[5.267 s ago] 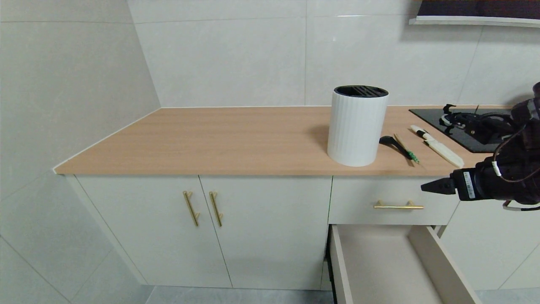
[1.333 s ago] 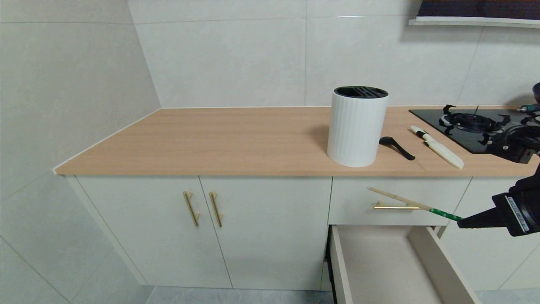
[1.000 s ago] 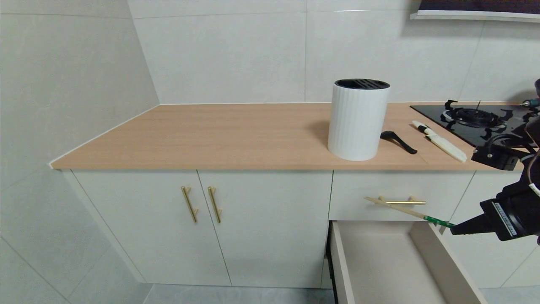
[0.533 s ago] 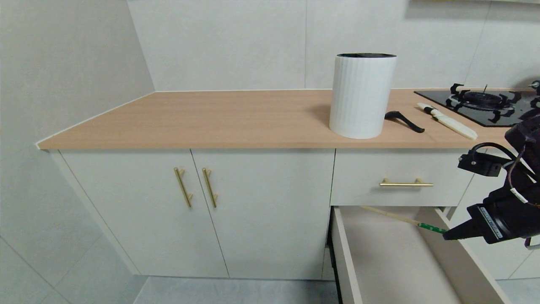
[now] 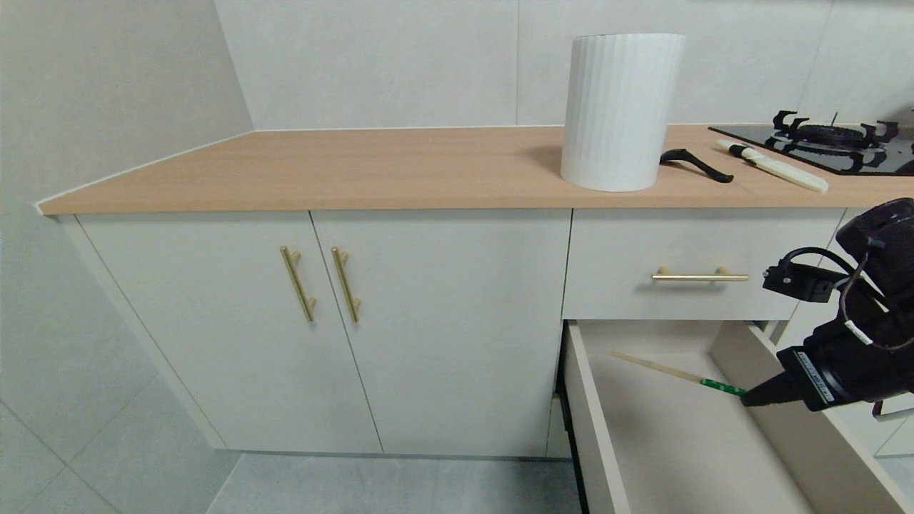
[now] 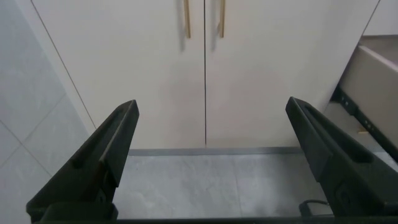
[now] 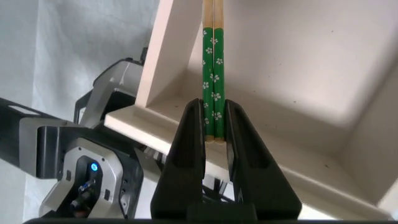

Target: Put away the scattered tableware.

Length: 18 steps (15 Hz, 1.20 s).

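My right gripper (image 5: 746,398) is shut on a pair of wooden chopsticks (image 5: 671,373) by their green flowered ends (image 7: 211,93). It holds them over the open lower drawer (image 5: 721,350), pointing across its pale bottom. In the right wrist view the chopsticks lie side by side between the black fingers (image 7: 193,143). On the wooden counter a black spoon (image 5: 696,164) and a white knife (image 5: 775,165) lie to the right of a white ribbed utensil holder (image 5: 618,111). My left gripper (image 6: 211,155) stands open, low in front of the cabinet doors, with nothing between its fingers.
A gas hob (image 5: 828,139) sits at the counter's right end. Above the open drawer is a shut drawer with a gold handle (image 5: 700,276). Two cabinet doors with gold handles (image 5: 321,283) stand left of it. Grey floor tiles (image 6: 186,186) lie below.
The head camera has dropped lower. My right gripper has carried the chopsticks down from in front of the upper drawer into the open lower drawer.
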Tool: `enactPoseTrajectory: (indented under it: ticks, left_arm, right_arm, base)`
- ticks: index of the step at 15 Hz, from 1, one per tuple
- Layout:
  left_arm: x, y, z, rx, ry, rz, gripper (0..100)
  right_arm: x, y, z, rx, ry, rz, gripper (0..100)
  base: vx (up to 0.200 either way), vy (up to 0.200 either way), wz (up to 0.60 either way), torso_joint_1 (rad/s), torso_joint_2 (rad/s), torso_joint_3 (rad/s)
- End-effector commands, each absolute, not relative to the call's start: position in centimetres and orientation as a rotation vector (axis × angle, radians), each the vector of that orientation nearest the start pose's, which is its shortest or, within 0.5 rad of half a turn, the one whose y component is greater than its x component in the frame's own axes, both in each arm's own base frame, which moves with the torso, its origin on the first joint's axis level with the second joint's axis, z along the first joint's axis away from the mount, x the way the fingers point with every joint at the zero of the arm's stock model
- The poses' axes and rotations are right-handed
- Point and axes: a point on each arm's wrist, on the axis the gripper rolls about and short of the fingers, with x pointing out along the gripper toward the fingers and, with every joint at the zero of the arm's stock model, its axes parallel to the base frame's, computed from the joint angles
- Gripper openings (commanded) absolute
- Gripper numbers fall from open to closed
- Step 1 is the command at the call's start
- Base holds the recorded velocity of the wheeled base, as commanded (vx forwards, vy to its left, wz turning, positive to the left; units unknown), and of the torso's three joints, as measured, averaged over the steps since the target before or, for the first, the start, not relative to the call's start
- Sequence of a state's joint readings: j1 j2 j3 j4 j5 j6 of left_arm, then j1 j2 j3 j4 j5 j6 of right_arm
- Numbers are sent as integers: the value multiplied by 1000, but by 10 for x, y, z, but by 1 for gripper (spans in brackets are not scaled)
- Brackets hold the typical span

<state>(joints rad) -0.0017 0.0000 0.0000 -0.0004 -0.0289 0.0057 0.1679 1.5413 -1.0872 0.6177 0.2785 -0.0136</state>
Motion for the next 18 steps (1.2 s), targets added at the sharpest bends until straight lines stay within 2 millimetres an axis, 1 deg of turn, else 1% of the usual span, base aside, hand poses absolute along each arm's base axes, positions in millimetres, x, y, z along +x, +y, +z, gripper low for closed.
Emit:
enactPoseTrajectory:
  ticks: [1, 5, 8, 9, 10, 11, 12, 14, 16, 17, 18]
  left_arm:
    - [-23, -1, 76, 6, 0, -31, 100]
    - [-23, -1, 76, 6, 0, -31, 100]
    - [-23, -1, 76, 6, 1, -31, 100]
    - [-23, -1, 76, 6, 1, -31, 100]
    - [-23, -1, 76, 6, -2, -31, 100]
    - [-23, -1, 76, 6, 0, -31, 100]
    - [-23, -1, 76, 6, 0, -31, 100]
    - [-23, -1, 76, 6, 0, -31, 100]
    - [-23, -1, 76, 6, 0, -31, 100]
    - [-23, -1, 76, 6, 0, -31, 100]
    - [-23, -1, 76, 6, 0, -31, 100]
  right_arm:
    - [226, 45, 200, 48, 1084, 411, 0]
    - [232, 45, 197, 48, 1070, 408, 0]
    - [258, 48, 160, -6, 1120, 311, 0]
    - [271, 49, 145, -28, 1129, 262, 0]
    - [282, 51, 133, -26, 1135, 226, 0]
    - [290, 58, 122, 2, 1146, 206, 0]
    - [299, 65, 106, 42, 1158, 185, 0]
    - [308, 75, 81, 37, 1194, 195, 0]
    - [315, 79, 56, 36, 1183, 199, 0]
    - [319, 80, 39, 35, 1186, 188, 0]
    - [322, 81, 29, 36, 1198, 174, 0]
  base:
    - [0, 0, 0, -27, 90, 46]
    - [0, 0, 0, -3, 14, 12]
    - [0, 0, 0, 0, 0, 0]
    - [0, 0, 0, 0, 0, 0]
    - [0, 0, 0, 0, 0, 0]
    - [0, 0, 0, 0, 0, 0]
    - [0, 0, 0, 0, 0, 0]
    - [0, 0, 0, 0, 0, 0]
    - [0, 0, 0, 0, 0, 0]
    - [0, 0, 0, 0, 0, 0]
    - [0, 0, 0, 0, 0, 0]
